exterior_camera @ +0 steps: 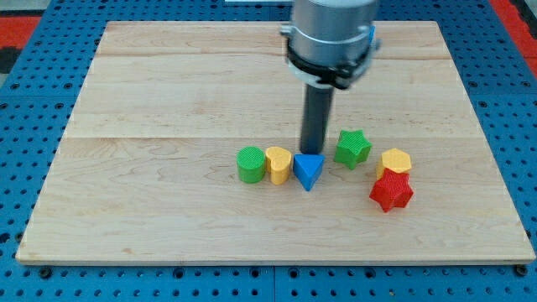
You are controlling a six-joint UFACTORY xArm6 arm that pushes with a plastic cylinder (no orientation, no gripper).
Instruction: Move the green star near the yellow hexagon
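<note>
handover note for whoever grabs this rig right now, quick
My tip is down on the board, just above the blue triangle and to the view's left of the green star.
The green star sits a short gap up and to the view's left of the yellow hexagon, not touching it.
Done: the star looks near already.
Left: perhaps a small nudge toward the view's right, then stop.

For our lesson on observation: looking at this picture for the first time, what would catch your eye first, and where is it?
The big grey arm coming down from the view's top stands out, its dark rod ending with my tip just behind the blue triangle. Next comes the bright row of blocks on the wooden board: green cylinder, yellow heart, then the triangle. To the view's right sit the green star, yellow hexagon and red star.
</note>
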